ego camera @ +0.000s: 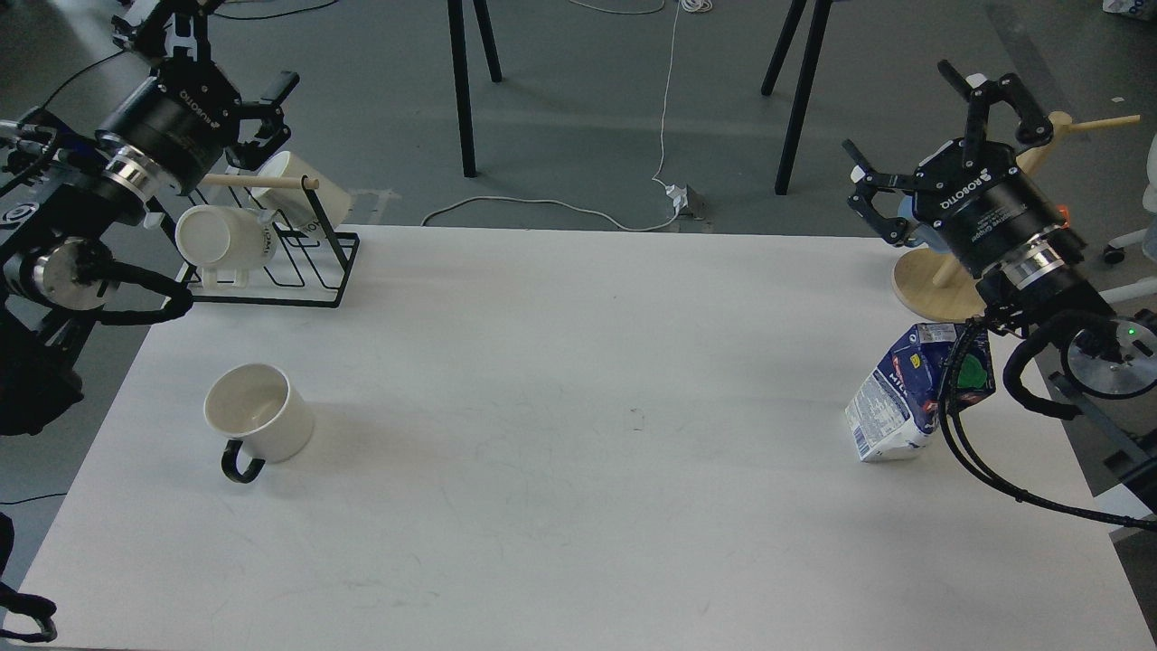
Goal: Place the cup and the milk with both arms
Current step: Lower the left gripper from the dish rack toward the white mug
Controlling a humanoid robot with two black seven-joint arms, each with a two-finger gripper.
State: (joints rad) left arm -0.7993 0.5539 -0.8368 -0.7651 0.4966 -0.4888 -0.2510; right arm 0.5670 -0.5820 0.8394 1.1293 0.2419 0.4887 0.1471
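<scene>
The white counter (578,434) fills most of the frame. At upper left the left claw (262,113) hangs open over a black wire rack (307,262); at upper right the right claw (913,136) is open, holding nothing. The milk (904,398) stands upright at right, the cup (258,420) upright at lower left.

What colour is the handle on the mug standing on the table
Glossy black, on a cream-white cup; its handle shows clearly in the head view.
</scene>
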